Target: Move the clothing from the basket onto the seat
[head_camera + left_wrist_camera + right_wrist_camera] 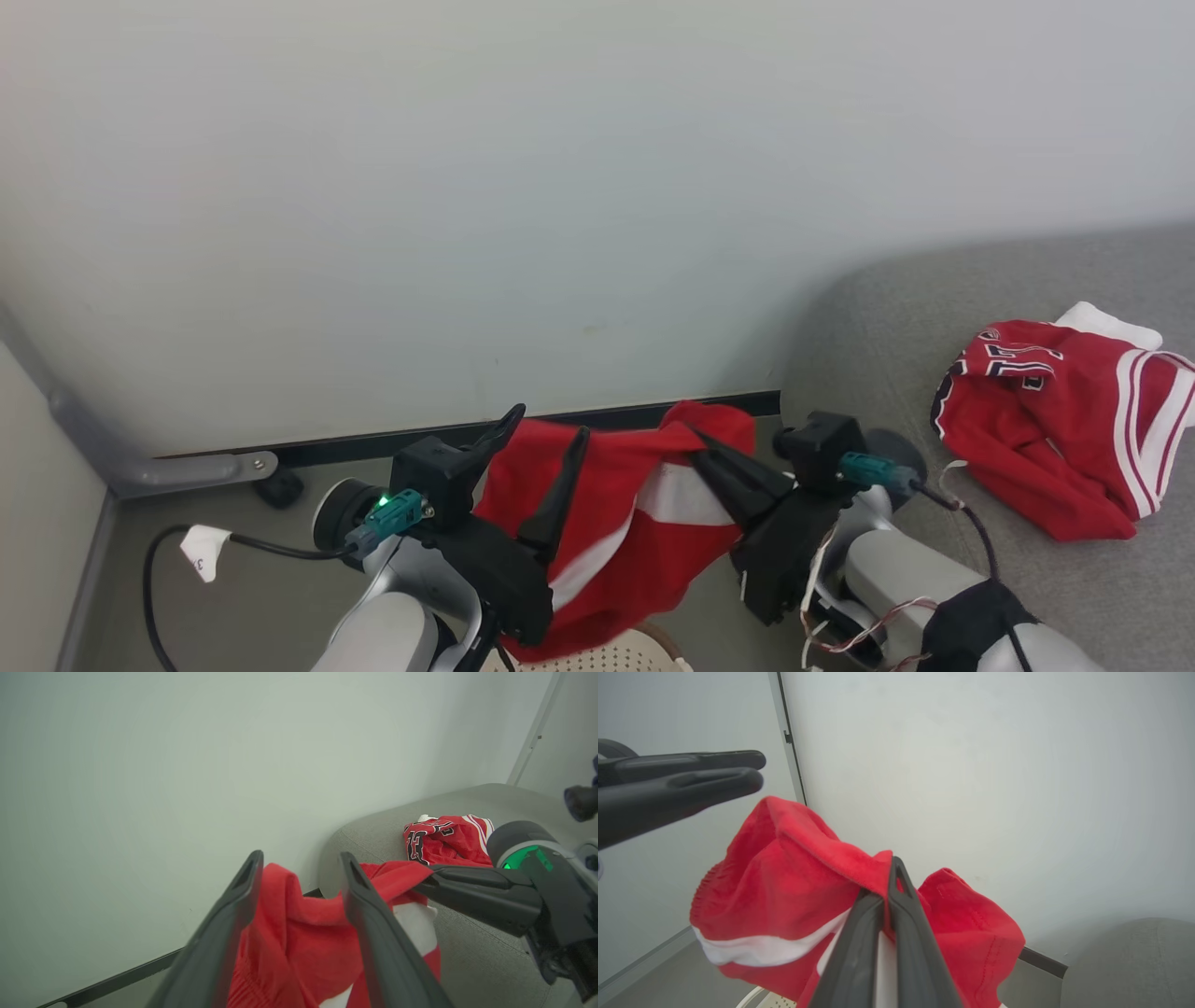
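1. Right pincer [698, 437], lower centre of the head view: jaws pressed together on a fold at the top edge of the red garment [607, 551]. The right wrist view shows the cloth pinched between the two fingers.
2. Left pincer [547, 425], lower left of centre: jaws wide. In the left wrist view red cloth shows between and behind its fingers but is not gripped. In the right wrist view the fingers sit at upper left, apart from the cloth.
3. Red garment hangs from the right pincer with a white band across it, in front of the pale wall [560, 187] and dark skirting strip [373, 439].
4. Basket [621, 659]: cream perforated rim at the bottom edge, directly below the hanging garment. Whether the hem touches it I cannot tell, as the left arm covers that spot.
5. Numbered garment [1046, 439], red with white stripes and black numerals, lies crumpled on the grey seat [878, 355] at the right, well apart from both pincers.
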Robot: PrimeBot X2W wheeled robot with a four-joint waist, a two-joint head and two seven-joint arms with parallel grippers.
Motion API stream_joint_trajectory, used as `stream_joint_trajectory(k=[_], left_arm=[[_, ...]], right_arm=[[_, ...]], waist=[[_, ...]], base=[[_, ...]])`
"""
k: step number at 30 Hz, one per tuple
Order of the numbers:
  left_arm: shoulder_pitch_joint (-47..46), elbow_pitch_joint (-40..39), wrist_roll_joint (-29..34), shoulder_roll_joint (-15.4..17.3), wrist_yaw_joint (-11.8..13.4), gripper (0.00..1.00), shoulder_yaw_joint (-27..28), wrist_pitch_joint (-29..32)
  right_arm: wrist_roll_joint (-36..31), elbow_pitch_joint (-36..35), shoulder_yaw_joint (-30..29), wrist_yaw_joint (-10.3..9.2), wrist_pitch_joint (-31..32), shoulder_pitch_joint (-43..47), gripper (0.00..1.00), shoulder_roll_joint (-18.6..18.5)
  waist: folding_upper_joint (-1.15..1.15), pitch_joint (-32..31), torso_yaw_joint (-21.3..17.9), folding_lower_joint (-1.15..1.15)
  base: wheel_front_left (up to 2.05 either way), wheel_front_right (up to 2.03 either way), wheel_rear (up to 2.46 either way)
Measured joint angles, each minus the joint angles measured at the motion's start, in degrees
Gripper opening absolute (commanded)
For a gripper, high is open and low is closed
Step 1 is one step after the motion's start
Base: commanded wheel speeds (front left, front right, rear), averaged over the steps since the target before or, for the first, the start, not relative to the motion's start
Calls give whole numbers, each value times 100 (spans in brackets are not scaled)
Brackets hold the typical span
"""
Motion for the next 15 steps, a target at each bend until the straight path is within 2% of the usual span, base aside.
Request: stream_joint_trajectory(k=[11, 15], left_arm=[[239, -207, -18, -1, -11, 100, -96, -123], [446, -319, -18, 11, -34, 100, -168, -155]], right_arm=[[47, -214, -700, 0, 0, -6, 0, -751], [-20, -409, -906, -67, 0, 49, 0, -1100]], waist=[[0, -52, -411, 0], [0, -64, -571, 0]], base=[[0, 0, 0], [0, 0, 0]])
